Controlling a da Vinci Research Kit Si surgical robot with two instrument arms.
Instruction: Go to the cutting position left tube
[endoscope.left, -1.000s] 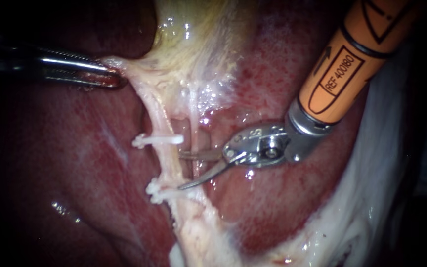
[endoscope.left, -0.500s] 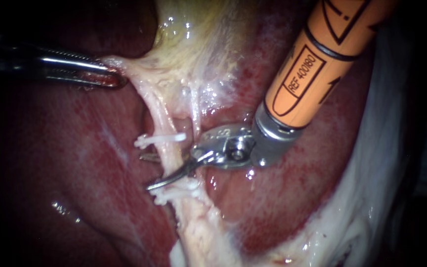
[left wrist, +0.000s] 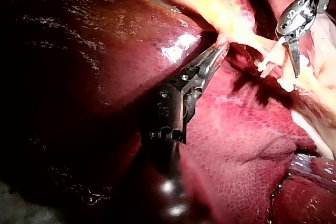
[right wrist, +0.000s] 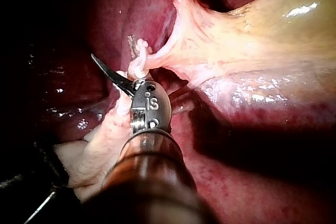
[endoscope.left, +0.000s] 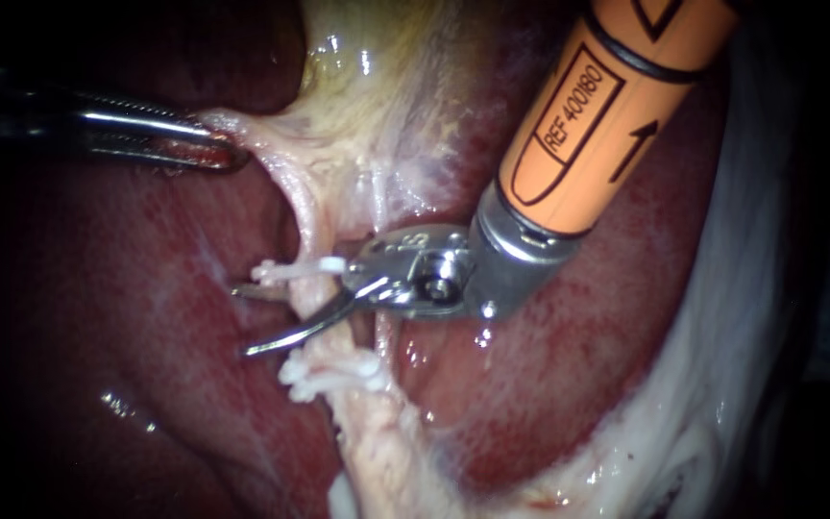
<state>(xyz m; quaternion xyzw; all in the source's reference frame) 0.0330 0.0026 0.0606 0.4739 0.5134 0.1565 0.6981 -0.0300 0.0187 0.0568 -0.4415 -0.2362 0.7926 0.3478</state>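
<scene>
Blades of the right instrument stand wide apart, an open claw set astride the left tube. One blade crosses in front of the tube and the other runs behind it, with both tips out past it over the liver. The tube sits inside the claw, with one clip just beside the rear blade and another clip just beside the front blade. Farther off, the left instrument has its claw clamped on pale tissue at the neck of the gallbladder, apparently keeping the tube taut. The cutting position looks essentially reached. The tube is uncut, and at most a slight seating adjustment is left.
</scene>
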